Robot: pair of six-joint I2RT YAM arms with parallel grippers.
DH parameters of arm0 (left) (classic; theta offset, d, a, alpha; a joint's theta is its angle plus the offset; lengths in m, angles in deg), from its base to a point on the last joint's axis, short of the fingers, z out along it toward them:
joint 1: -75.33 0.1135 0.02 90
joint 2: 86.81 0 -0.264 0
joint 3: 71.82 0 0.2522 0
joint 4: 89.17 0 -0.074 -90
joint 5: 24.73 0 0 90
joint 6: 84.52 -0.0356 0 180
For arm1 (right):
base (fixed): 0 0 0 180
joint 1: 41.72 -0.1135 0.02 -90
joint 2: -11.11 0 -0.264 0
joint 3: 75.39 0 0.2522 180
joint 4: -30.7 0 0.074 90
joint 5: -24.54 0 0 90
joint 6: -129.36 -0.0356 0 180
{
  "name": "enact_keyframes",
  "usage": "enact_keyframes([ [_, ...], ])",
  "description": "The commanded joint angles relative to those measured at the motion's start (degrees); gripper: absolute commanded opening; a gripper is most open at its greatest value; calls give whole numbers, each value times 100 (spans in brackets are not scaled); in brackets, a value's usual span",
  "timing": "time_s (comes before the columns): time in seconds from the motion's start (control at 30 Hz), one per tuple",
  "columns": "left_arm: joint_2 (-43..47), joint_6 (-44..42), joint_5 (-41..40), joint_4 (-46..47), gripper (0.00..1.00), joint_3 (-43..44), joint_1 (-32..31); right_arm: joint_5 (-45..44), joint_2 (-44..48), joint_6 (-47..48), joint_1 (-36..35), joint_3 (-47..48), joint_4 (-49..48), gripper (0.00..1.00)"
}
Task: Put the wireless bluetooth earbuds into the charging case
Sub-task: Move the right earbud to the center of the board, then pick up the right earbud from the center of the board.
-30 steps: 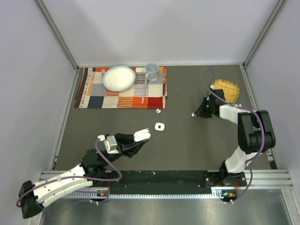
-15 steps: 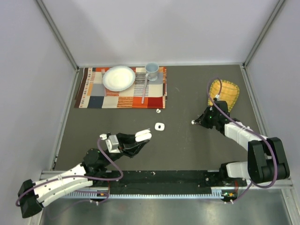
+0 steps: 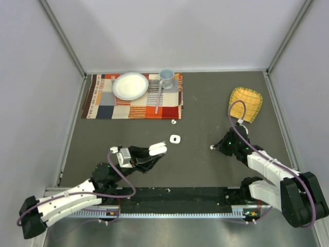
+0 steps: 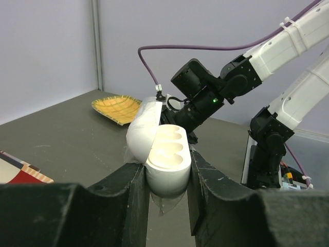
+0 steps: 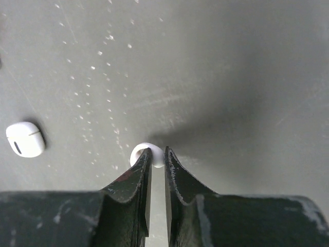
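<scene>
Your right fingers [image 5: 134,180] have drawn back toward the base, pinching a mostly hidden earbud [image 5: 139,153]. Left fingers [image 4: 128,190] clamp the open charging case [image 4: 165,159], wells up, lengthwise forward.

No legible text, labels, numbers or signs

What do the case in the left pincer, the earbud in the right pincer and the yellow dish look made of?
The charging case looks like smooth white plastic: it has a soft sheen and moulded wells under the open lid. The earbud is probably glossy white plastic, but only a rounded end shows. The yellow dish seems to be woven fibre, maybe straw or bamboo: it is matte with a visible grid weave.
</scene>
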Motion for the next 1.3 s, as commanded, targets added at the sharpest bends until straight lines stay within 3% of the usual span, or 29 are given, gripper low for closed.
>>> enact_keyframes([
  [0.0, -65, 95, 81, 373, 0, 44, -21, 4, -41, -183, -102, -199, -15, 12],
  [0.13, -127, 95, 99, 408, 0, 53, -21, 48, -261, -288, -304, -225, 3, 14],
  [0.37, -224, 104, 99, 409, 0, 80, -21, 57, -368, -394, -533, -41, 134, 33],
  [0.57, -215, 113, 99, 356, 0, 88, -21, -285, 63, 141, -542, 293, 582, 42],
  [0.8, -224, 113, 116, 330, 0, 115, -21, -330, -769, 1477, -516, 1294, 890, 41],
  [1.03, -189, 113, 134, 277, 0, 123, -21, 381, -1447, 1891, -524, 1690, 662, 36],
  [1.27, -119, 139, 116, 224, 0, 80, -21, 628, -1493, 1997, -524, 1454, 662, 34],
])
